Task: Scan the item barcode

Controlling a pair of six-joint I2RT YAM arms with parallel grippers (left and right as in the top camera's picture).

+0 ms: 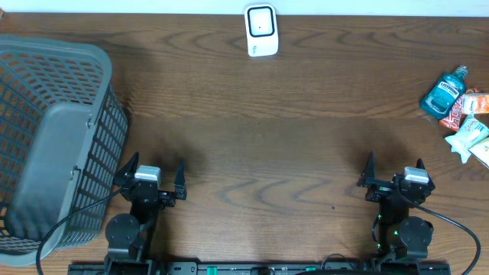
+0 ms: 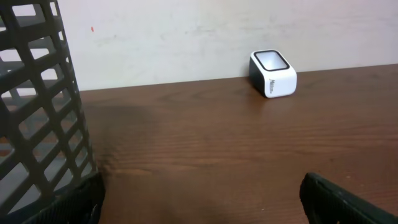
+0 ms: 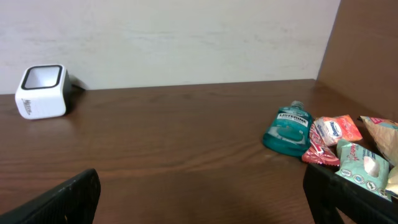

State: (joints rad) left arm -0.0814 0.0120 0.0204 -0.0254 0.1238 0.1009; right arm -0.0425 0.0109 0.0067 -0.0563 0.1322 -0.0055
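Left gripper (image 1: pixel 157 163) and right gripper (image 1: pixel 394 162): jaws spread, empty. Scanner (image 1: pixel 260 29) at far edge of desk (image 1: pixel 252 137). Right wrist and overhead views show mouthwash bottle (image 3: pixel 288 127) beside packets (image 3: pixel 336 134); left wrist and overhead views show basket (image 2: pixel 37 112).

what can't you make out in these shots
- Barcode on the mouthwash bottle: too small overhead, none showing on the side facing the right wrist view.
- Packets: cut off by the right edge in both views, so their count is unclear.
- Basket: cut off by the overhead view's left edge.

Small print on bottle (image 3: pixel 287 129) and scanner (image 3: pixel 41 96) illegible
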